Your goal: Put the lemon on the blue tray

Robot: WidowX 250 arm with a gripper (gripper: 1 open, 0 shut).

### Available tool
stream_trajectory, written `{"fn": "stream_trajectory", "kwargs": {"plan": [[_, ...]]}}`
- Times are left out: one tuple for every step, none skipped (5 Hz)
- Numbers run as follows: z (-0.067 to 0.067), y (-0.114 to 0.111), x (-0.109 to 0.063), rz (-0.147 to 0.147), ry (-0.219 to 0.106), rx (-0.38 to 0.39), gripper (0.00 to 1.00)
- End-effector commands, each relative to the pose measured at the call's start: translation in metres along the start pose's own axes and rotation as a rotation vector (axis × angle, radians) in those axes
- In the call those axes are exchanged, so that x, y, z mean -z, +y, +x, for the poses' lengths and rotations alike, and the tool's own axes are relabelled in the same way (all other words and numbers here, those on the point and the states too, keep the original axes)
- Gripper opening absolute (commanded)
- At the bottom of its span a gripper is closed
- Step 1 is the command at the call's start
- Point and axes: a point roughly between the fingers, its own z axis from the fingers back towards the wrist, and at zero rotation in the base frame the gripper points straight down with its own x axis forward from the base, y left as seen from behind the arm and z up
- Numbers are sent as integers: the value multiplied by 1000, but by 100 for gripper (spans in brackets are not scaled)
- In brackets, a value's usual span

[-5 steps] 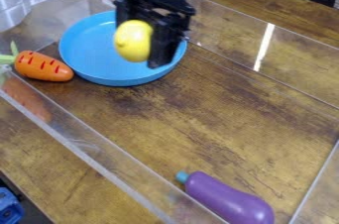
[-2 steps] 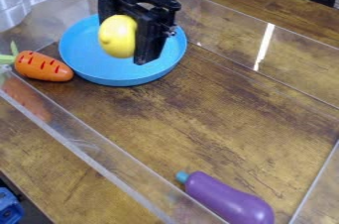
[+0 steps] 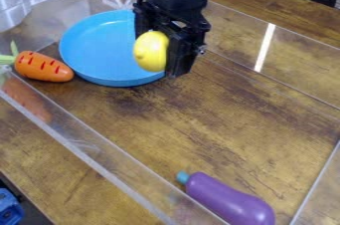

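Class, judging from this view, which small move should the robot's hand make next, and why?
Probably a small shift toward the middle of the round sky-blue plastic tray, before any release: the smooth bright-yellow oval lemon, at the black hand, appears over the tray's edge nearest the purple eggplant, not its middle.

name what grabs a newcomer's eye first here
The bright yellow lemon stands out first, up at the dark claw and overlapping the right part of the round blue tray in this view. Then come the orange carrot left of the tray and the purple eggplant at the bottom right.
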Motion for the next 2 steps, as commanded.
{"fn": "stream_trajectory", "kwargs": {"plan": [[10,7,-24,16,-61,-14,0],[13,15,-33,19,-63,-40,0]]}}
